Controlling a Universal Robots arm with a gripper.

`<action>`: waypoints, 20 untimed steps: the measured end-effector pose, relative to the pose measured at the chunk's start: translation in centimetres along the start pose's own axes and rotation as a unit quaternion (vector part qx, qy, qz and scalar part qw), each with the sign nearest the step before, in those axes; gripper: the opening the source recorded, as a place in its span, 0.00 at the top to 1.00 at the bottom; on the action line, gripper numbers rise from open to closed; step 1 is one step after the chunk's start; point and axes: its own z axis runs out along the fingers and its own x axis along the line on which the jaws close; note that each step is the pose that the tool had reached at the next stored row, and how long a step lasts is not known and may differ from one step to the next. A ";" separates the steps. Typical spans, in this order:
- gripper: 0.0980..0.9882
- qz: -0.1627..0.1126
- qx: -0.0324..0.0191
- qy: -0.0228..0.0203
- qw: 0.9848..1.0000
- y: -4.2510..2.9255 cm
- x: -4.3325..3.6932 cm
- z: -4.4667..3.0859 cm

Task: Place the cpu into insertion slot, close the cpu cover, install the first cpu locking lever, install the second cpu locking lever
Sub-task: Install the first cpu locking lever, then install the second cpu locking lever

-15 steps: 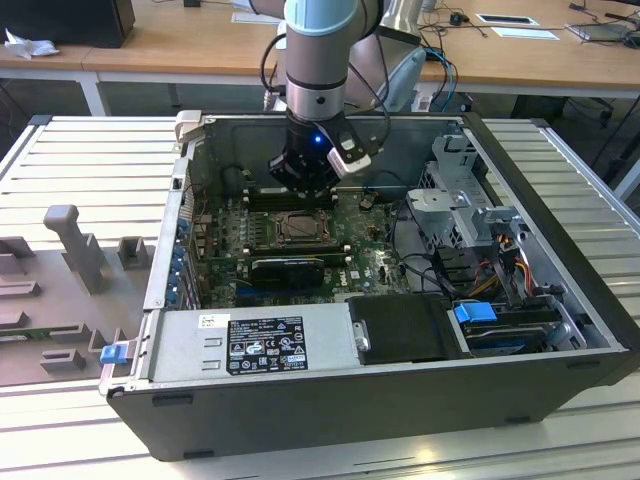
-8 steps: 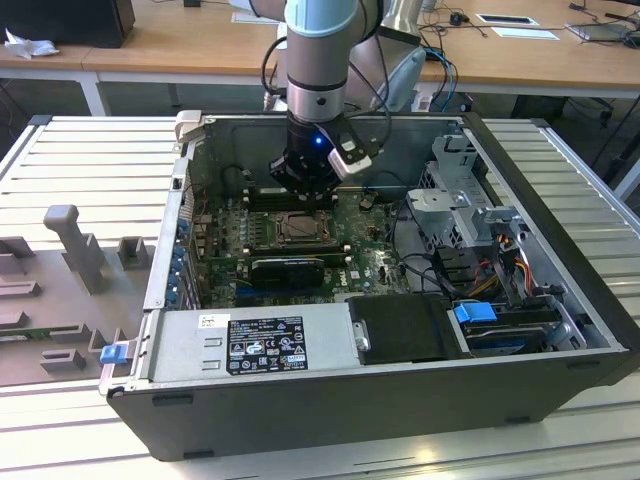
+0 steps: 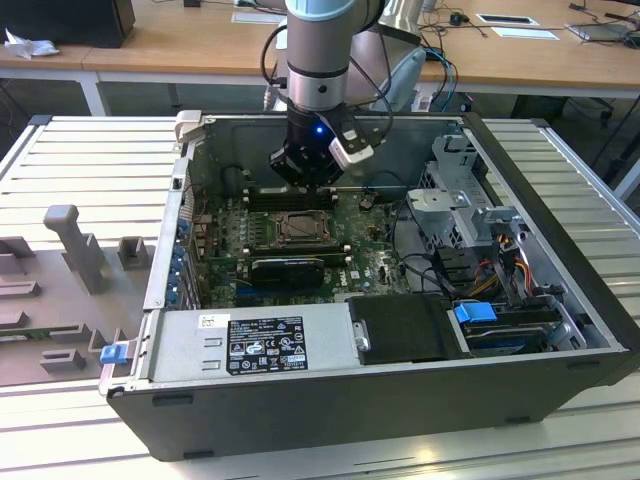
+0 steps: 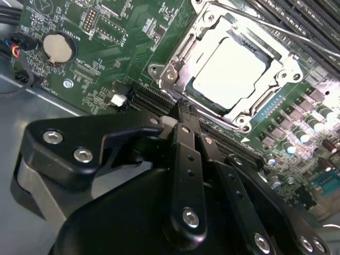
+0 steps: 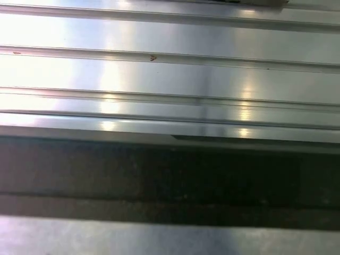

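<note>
The gripper (image 4: 183, 114), fingers pressed together and holding nothing, hovers just beside the insertion slot (image 4: 229, 74), where the cpu (image 4: 228, 71) sits (cpu cover (image 4: 175, 69) lowered around it).

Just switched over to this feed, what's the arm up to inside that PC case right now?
The arm's gripper hangs inside the open computer case, just above the motherboard near the insertion slot. In the second wrist view the cpu already sits in the slot with the cpu cover lying down around it. The gripper sits right beside the socket's edge and holds nothing that I can make out.
</note>
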 end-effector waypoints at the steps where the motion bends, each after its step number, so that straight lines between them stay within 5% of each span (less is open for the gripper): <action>1: 1.00 0.000 0.000 0.000 1.000 -0.03 0.00 0.00; 20: 1.00 0.000 0.000 0.000 1.000 -0.37 0.01 -0.15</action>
